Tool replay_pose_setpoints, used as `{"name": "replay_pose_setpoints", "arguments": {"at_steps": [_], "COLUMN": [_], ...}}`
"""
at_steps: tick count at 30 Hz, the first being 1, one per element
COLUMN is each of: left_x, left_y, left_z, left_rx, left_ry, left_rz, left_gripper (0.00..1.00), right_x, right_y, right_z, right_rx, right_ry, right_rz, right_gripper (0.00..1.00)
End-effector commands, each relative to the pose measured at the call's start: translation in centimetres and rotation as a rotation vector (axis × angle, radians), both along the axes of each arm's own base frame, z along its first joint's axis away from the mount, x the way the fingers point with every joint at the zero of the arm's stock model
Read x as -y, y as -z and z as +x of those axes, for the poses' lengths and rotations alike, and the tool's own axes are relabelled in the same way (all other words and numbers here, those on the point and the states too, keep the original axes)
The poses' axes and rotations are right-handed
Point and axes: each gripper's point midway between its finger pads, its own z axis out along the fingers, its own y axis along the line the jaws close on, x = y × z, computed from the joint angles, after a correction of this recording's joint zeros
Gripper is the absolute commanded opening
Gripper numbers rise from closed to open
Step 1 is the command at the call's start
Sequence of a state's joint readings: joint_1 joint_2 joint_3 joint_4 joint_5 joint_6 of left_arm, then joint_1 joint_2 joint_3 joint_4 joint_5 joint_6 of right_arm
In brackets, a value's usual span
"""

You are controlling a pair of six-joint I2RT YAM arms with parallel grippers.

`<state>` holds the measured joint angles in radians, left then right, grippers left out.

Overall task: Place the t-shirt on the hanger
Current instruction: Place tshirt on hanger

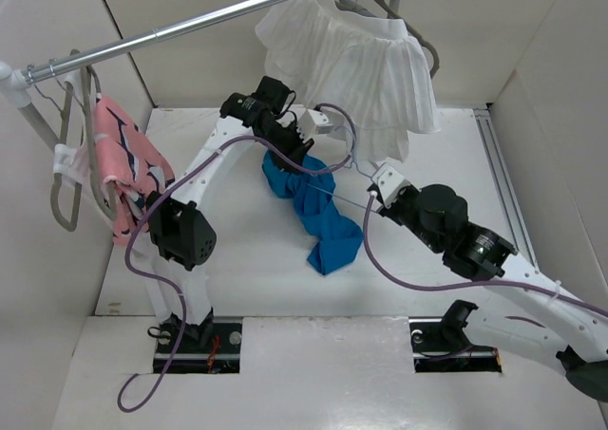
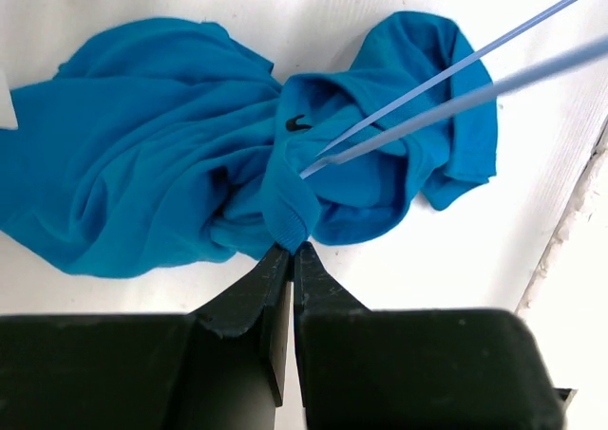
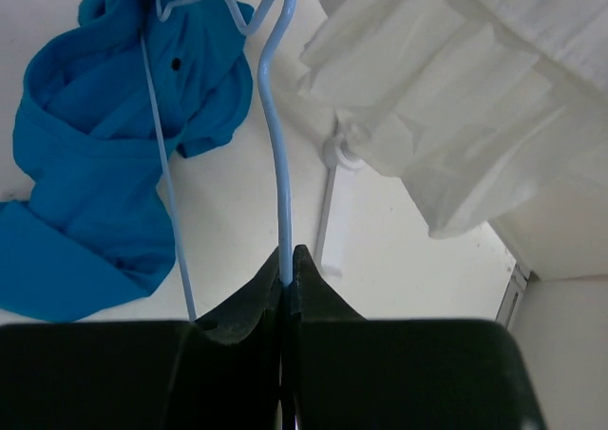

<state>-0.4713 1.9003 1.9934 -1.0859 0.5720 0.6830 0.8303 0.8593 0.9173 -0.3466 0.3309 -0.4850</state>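
Note:
The blue t-shirt (image 1: pixel 318 216) lies crumpled on the white table, between the two arms. My left gripper (image 1: pixel 290 157) is shut on a fold of its collar (image 2: pixel 290 223); the left wrist view shows the fingertips (image 2: pixel 292 250) pinching the ribbed edge. My right gripper (image 1: pixel 370 197) is shut on one slim arm of the pale-blue hanger (image 3: pixel 276 155), with the fingertips (image 3: pixel 288 257) closed round the wire. The hanger (image 1: pixel 337 196) reaches left towards the t-shirt. In the left wrist view its end (image 2: pixel 318 164) sits at the collar opening. The t-shirt (image 3: pixel 85 164) lies at the left of the right wrist view.
A metal rail (image 1: pixel 190 27) crosses the back. A pink striped garment (image 1: pixel 119 164) hangs on the left and a white pleated garment (image 1: pixel 361 60) hangs just above my right gripper, also seen in the right wrist view (image 3: pixel 456 98). Walls enclose the table.

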Motion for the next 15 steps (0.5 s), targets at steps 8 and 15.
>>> {"name": "replay_pose_setpoints", "arguments": {"at_steps": [8, 15], "left_x": [3.7, 4.8], "left_y": [-3.9, -8.4], "left_z": [-2.8, -6.3], "left_rx": [0.051, 0.086], "left_ry": [0.179, 0.352], "left_rz": [-0.157, -0.338], "left_gripper": [0.00, 0.00], "right_x": [-3.5, -5.0], "right_y": [0.2, -0.6], "right_z": [0.8, 1.6], "right_rx": [0.211, 0.336], "right_ry": [-0.177, -0.301], "right_rz": [0.083, 0.232], "right_gripper": [0.00, 0.00]}}
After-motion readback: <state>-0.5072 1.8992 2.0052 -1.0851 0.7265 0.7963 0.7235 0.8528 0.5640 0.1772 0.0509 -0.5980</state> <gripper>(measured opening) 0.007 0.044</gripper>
